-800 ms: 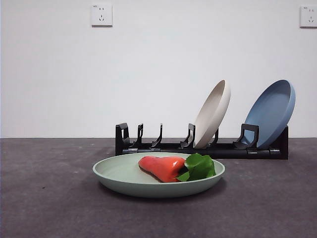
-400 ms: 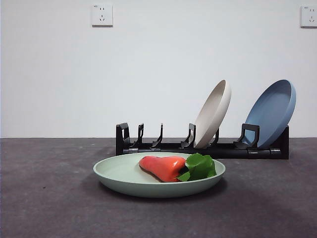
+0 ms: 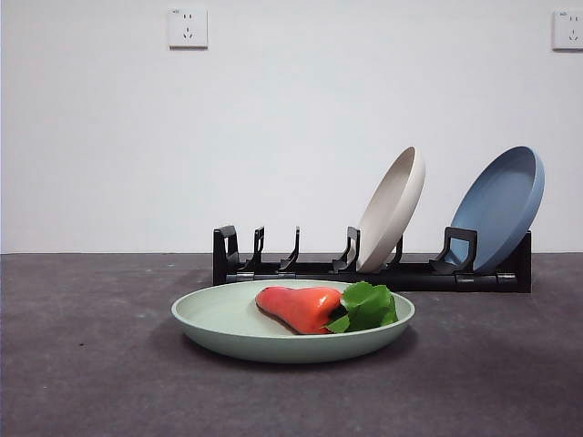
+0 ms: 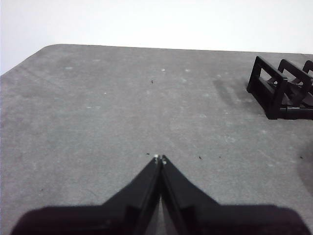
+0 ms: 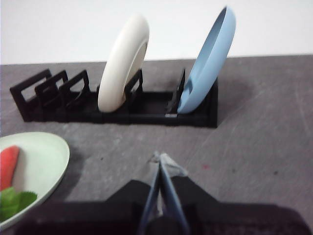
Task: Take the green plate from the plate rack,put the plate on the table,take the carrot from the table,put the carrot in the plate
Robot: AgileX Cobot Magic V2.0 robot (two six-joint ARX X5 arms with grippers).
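The green plate (image 3: pixel 228 323) lies flat on the table (image 3: pixel 82 364) in front of the plate rack (image 3: pixel 301 269). The carrot (image 3: pixel 299 307) lies in the plate, its green leaves (image 3: pixel 367 305) to the right. The right wrist view shows the plate's edge (image 5: pixel 41 164) with the carrot (image 5: pixel 8 165) in it, and the rack (image 5: pixel 146 110). My right gripper (image 5: pixel 160 159) is shut and empty, above the table near the plate. My left gripper (image 4: pixel 160 158) is shut and empty over bare table, beside the rack's end (image 4: pixel 274 90). Neither arm shows in the front view.
A beige plate (image 3: pixel 392 209) and a blue plate (image 3: pixel 499 208) lean in the rack's right slots; both also show in the right wrist view, beige plate (image 5: pixel 122 63) and blue plate (image 5: pixel 208 61). Two wall sockets (image 3: pixel 187 27) sit high on the white wall.
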